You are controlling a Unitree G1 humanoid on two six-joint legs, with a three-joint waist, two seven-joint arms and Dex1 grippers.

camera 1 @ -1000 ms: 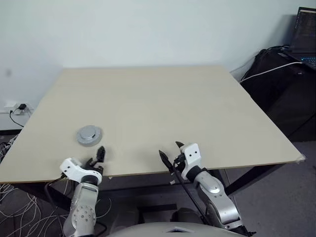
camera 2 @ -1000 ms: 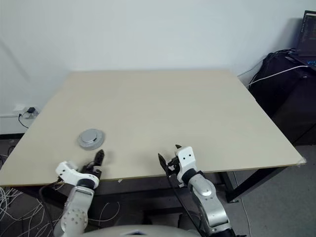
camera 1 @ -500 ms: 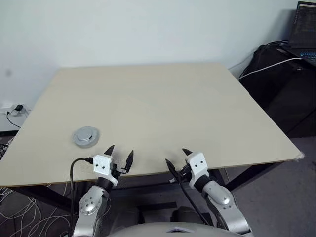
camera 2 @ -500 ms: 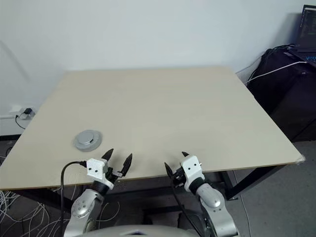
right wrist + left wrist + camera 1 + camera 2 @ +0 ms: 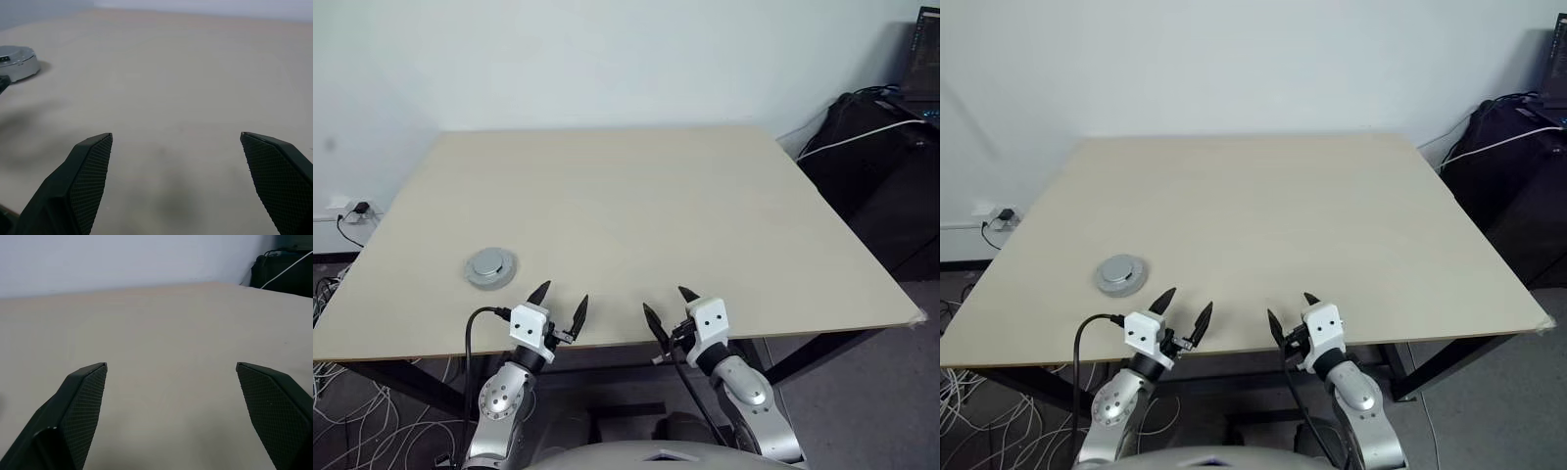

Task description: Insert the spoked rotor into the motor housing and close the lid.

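Grey metal housing (image 5: 490,266) sitting lidded on tabletop (image 5: 636,206), near left edge. Left gripper (image 5: 559,306) and right gripper (image 5: 672,307) hovering at near edge, fingers spread wide, holding nothing. Risk: nudging housing sideways off tabletop; no separate rotor distinguishable.

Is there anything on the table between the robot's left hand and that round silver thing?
No, just bare table. In the left eye view nothing sits between the open left hand and the round silver thing.
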